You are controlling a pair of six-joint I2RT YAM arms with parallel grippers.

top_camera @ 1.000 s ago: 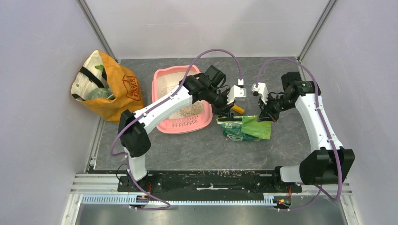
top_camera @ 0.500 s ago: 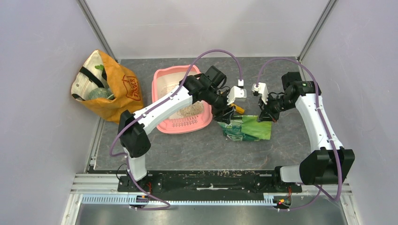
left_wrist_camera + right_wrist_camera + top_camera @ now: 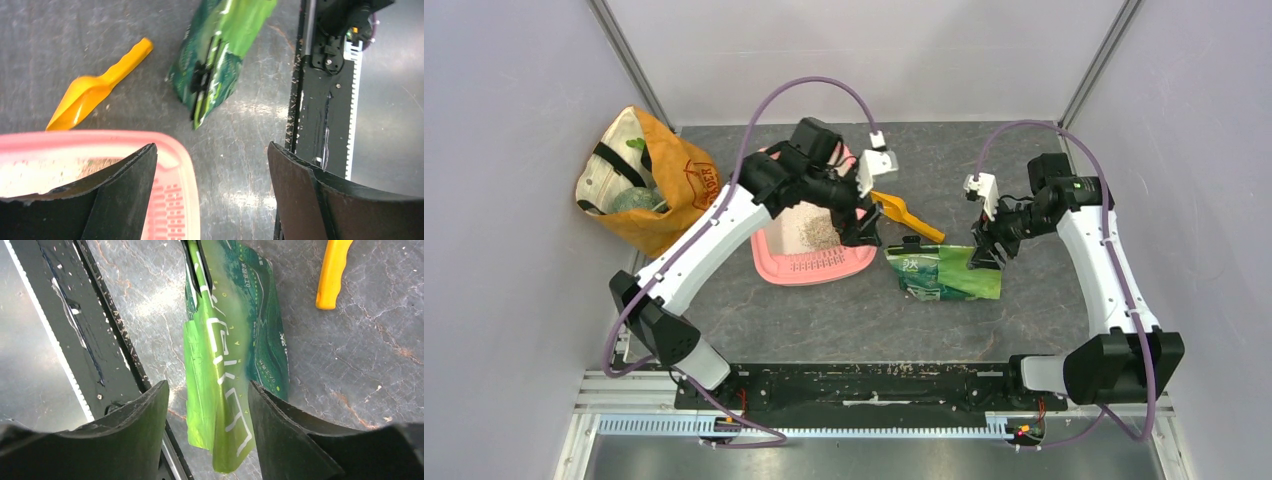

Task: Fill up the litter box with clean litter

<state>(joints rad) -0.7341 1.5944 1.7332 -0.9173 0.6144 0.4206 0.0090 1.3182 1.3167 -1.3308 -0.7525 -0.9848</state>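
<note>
Both jaws, newly open, had released the green bag (image 3: 949, 276) beside the litter box (image 3: 816, 268), whose litter (image 3: 817, 232) suggested pouring was done.

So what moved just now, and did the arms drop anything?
The left end effector let go of the glossy green foil bag, opened, and swung back left over the pink plastic litter box. The right end effector opened too, releasing the bag, which stands upright. The box, orange plastic scoop and orange-tan fabric bag stayed put.
</note>
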